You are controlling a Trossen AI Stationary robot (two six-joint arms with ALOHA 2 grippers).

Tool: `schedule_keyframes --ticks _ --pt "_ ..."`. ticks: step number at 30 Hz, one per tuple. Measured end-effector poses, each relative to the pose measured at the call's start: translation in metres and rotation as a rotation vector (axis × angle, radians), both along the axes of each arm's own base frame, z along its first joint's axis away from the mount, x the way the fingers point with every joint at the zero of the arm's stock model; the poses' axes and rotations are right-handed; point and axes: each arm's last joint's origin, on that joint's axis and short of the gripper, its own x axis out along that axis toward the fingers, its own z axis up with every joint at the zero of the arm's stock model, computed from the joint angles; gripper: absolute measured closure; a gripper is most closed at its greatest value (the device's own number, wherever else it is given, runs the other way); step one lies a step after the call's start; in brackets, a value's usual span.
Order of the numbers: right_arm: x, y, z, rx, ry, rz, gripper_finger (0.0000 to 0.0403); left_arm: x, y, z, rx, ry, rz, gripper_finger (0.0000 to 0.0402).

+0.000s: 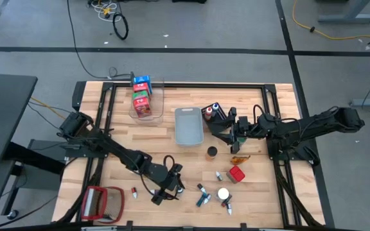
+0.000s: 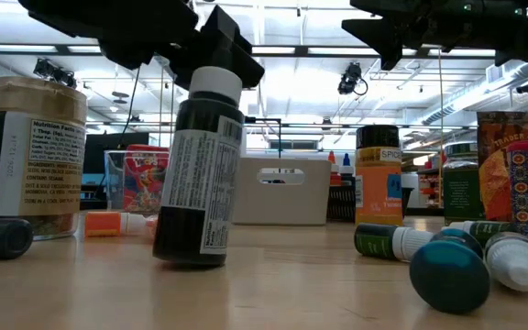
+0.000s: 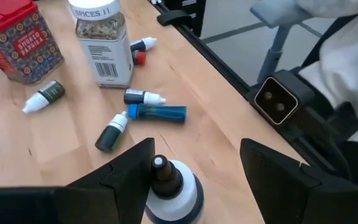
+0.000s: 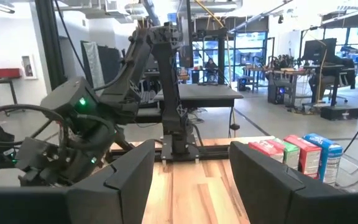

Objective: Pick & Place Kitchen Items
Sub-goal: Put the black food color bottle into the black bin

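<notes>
1. Landmark: the grey bin (image 1: 189, 110) sits near the middle of the table. All positions below are given relative to it.
2. The clear bin (image 1: 161, 96) stands just beside the grey bin, on the left arm's side and toward the far edge. It holds a row of cartons (image 1: 142, 96): blue at the far end, then red and green.
3. The black bin (image 1: 204, 116) touches or nearly touches the grey bin on the right arm's side. It holds small bottles with coloured caps (image 1: 213, 106); how many cannot be told.
4. The right gripper (image 1: 234, 130) hangs above the table just past the black bin, away from the grey bin. Its fingers are spread and nothing is between them.
5. The left gripper (image 1: 170, 186) is well apart from the grey bin, toward the near edge. It straddles the white-capped dark bottle (image 2: 200, 174), which leans with its base on the table.
   - One finger is against the bottle's top.
   - A gap shows at the other finger, so the jaws are released, not clenched.
6. Loose items lie on the near-edge side of the grey bin:
   - a dark jar (image 1: 211, 152), the closest to it;
   - a red tin (image 1: 237, 174);
   - a white-lidded spice jar (image 1: 223, 193);
   - several tiny bottles (image 1: 202, 194) lying on their sides.
</notes>
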Motion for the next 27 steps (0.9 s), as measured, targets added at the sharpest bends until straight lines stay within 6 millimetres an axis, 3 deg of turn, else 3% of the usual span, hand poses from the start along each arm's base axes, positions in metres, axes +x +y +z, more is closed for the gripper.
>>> schedule_keyframes --ticks 10,16,27 --pt "0.000 0.000 0.000 -0.032 0.000 -0.004 0.0184 0.001 -0.001 0.002 0.022 -0.052 -0.013 0.0155" --pt "0.000 0.000 0.000 -0.032 -0.001 -0.004 0.0184 -0.005 -0.003 0.019 0.021 -0.100 0.005 0.0155" --pt "0.000 0.000 0.000 -0.034 -0.002 -0.004 0.0184 -0.006 -0.003 0.007 -0.029 0.020 0.015 0.0155"
